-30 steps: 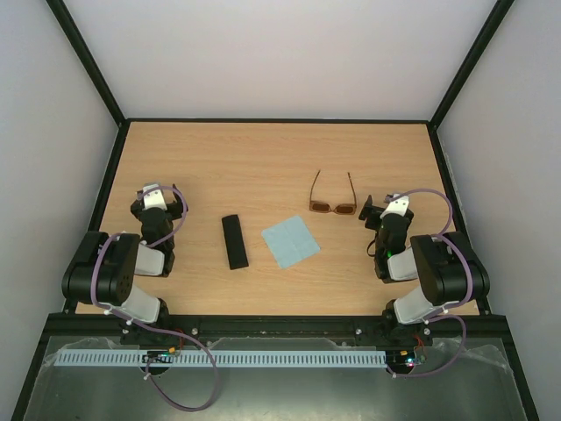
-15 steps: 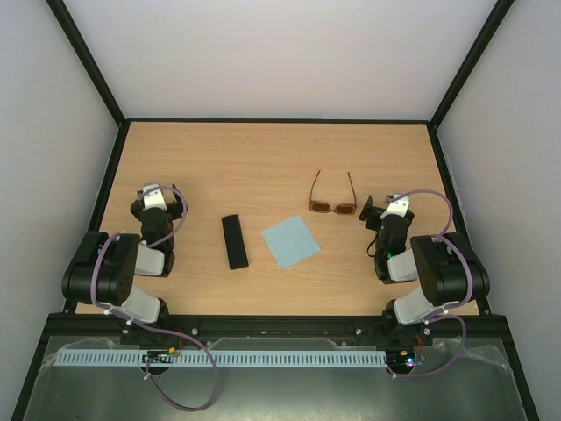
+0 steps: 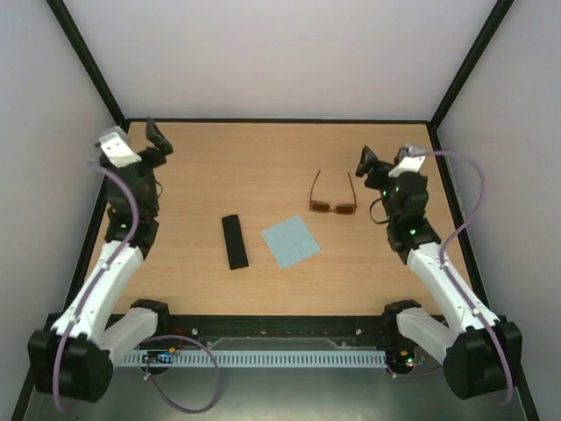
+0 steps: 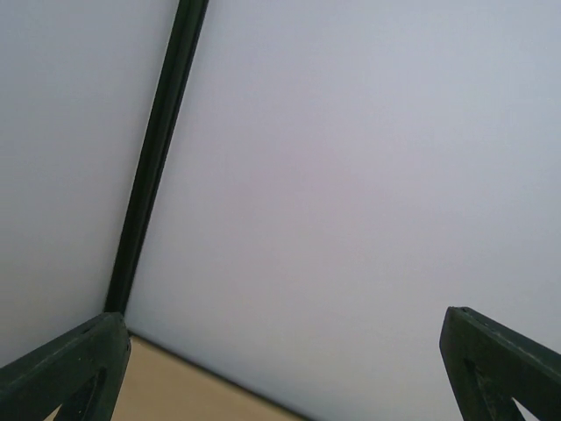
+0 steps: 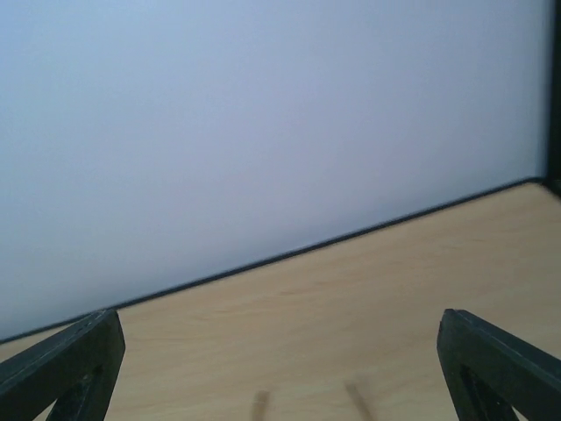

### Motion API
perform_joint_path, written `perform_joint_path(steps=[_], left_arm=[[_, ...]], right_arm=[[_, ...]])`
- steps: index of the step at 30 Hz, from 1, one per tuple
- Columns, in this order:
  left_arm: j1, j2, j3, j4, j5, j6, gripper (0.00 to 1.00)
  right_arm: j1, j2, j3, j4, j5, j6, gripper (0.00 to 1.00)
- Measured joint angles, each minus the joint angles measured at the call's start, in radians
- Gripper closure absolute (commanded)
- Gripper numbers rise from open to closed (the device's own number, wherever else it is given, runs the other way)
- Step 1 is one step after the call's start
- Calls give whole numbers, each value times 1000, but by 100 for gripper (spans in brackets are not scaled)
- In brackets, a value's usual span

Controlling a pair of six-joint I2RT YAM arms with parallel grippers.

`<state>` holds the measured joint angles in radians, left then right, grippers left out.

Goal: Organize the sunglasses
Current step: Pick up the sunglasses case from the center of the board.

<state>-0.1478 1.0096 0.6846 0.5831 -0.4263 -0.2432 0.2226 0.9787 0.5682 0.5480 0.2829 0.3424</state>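
Note:
The sunglasses (image 3: pixel 332 207), with a thin brown frame and amber lenses, lie unfolded on the table right of centre, temple arms pointing to the back. Only the blurred tips of their temple arms (image 5: pixel 359 399) show at the bottom edge of the right wrist view. My right gripper (image 3: pixel 372 168) is raised just right of the sunglasses, open and empty, its fingers (image 5: pixel 61 368) wide apart. My left gripper (image 3: pixel 151 140) is raised over the far left of the table, open and empty, and its wrist view shows its fingers (image 4: pixel 501 361) against the back wall.
A black oblong case (image 3: pixel 233 241) lies left of centre. A light blue square cloth (image 3: pixel 290 242) lies between the case and the sunglasses. Black frame posts (image 4: pixel 158 149) and white walls enclose the table (image 3: pixel 263 158).
Both arms have unfolded from their low resting pose and risen: the left gripper moved back and left, the right gripper moved back beside the sunglasses. The objects have not moved.

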Motion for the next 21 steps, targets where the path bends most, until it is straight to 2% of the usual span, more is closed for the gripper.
perform_joint_path(steps=[4, 8, 10, 15, 21], left_arm=[[-10, -108, 188, -227, 22, -127, 0], [-11, -157, 364, -468, 143, -200, 0], [-11, -211, 359, -520, 227, -220, 0], [-11, -400, 178, -571, 470, -263, 0], [-12, -435, 130, -672, 575, -320, 0]], right_arm=[[0, -29, 219, -240, -194, 91, 2], [1, -95, 260, -352, -381, 184, 1], [0, -111, 258, -396, -472, 241, 1], [1, -50, 249, -427, -693, 318, 1], [45, 92, 234, -483, -761, 320, 1]])
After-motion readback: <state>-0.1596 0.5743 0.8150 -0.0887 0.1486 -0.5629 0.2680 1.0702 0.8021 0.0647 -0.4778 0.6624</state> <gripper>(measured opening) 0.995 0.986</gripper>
